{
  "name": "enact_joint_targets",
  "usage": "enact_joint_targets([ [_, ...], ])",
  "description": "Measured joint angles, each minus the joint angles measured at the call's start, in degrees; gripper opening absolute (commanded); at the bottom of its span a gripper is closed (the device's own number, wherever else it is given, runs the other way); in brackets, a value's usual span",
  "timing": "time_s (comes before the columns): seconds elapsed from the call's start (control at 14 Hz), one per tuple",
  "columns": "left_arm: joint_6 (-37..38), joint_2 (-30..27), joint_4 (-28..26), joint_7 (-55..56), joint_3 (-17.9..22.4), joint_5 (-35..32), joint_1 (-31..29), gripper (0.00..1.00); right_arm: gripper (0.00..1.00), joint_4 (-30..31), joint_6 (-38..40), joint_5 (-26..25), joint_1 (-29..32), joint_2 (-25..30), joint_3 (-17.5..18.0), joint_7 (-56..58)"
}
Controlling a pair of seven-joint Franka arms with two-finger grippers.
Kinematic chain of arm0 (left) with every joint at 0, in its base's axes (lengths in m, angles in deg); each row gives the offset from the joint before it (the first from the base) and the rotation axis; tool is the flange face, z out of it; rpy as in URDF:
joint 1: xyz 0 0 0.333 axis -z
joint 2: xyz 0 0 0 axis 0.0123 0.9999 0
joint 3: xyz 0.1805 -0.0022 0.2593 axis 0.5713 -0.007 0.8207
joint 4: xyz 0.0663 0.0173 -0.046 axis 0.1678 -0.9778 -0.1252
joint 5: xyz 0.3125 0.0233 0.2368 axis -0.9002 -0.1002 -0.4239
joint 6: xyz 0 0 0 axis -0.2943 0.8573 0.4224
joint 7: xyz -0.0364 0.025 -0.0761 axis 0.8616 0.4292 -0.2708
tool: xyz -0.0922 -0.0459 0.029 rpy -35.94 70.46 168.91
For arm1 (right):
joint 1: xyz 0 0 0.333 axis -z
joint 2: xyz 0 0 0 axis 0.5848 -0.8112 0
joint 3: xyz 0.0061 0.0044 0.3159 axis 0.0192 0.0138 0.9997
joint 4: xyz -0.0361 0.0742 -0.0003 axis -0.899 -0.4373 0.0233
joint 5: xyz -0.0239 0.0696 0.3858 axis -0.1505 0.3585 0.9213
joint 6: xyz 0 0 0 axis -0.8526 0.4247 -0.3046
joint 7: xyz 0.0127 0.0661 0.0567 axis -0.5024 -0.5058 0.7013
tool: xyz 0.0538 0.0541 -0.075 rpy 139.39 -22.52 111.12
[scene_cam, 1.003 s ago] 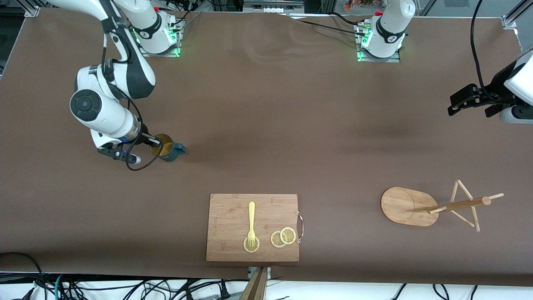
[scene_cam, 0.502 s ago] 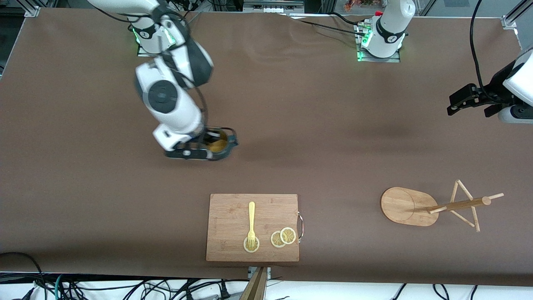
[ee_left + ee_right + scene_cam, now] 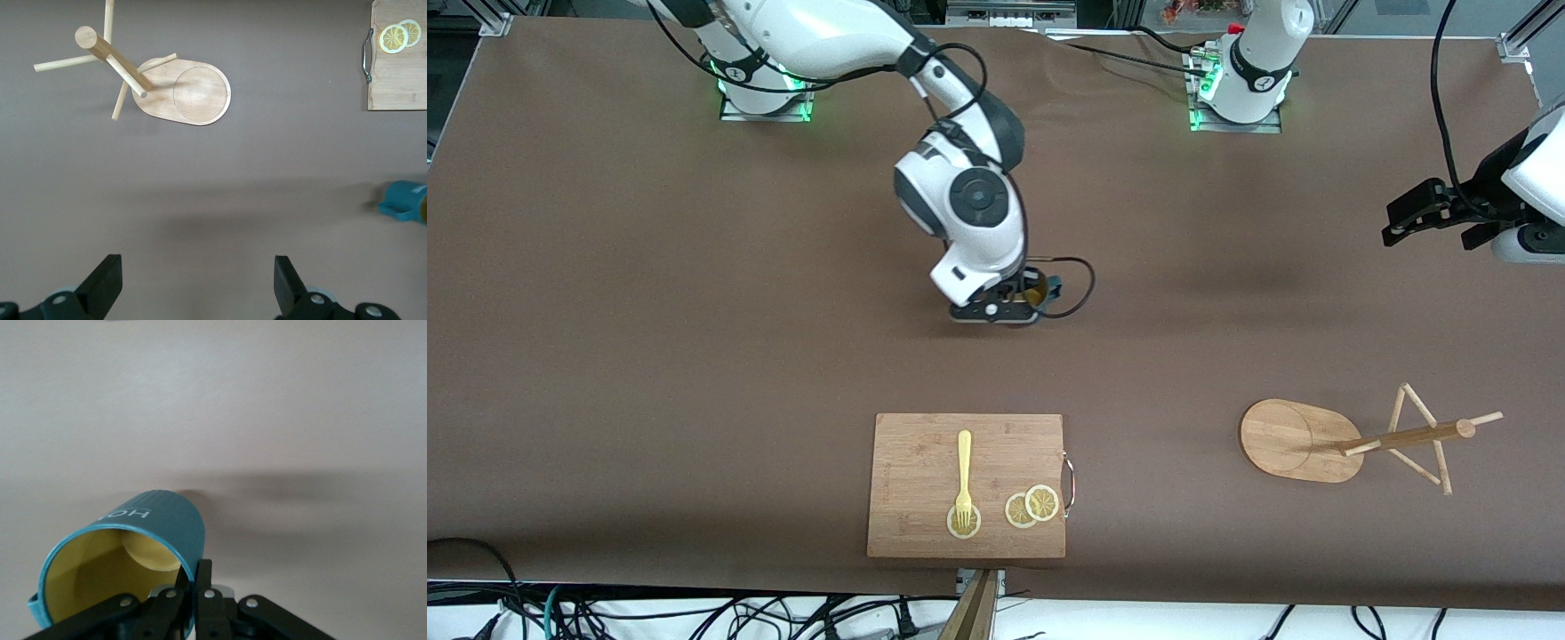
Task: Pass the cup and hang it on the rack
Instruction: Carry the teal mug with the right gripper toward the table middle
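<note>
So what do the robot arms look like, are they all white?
Mostly white. The right arm has rounded glossy white shells with black joints and a round grey cap, a thin black cable looping beside its black gripper. The left gripper has chunky black fingers. Both bases glow green.

Landmark: rectangular wooden cutting board at the table edge nearest the front camera. On it lie a yellow plastic fork and round lemon slices, the slices toward the left arm's end. Light bamboo mug rack stands toward the left arm's end from the board, well apart. The right gripper holds a teal ribbed cup over bare table, farther from the camera than the board. Left gripper waits over the table's left-arm end.
</note>
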Motion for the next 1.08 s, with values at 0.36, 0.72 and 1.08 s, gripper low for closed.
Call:
enact_joint_targets([
  [0.36, 0.0, 0.0, 0.0, 0.0, 0.0, 0.0, 0.0, 1.0, 0.0, -0.8, -2.8, -0.2, -3.8, -1.8, -0.1, -11.5],
  [0.72, 0.0, 0.0, 0.0, 0.0, 0.0, 0.0, 0.0, 1.0, 0.0, -0.8, -4.0, -0.4, -4.2, -3.6, -0.1, -12.2],
  [1.08, 0.0, 0.0, 0.0, 0.0, 0.3, 0.0, 0.0, 1.0, 1.0, -1.2, -5.5, -2.5, -4.9, -4.5, -0.2, -18.3],
])
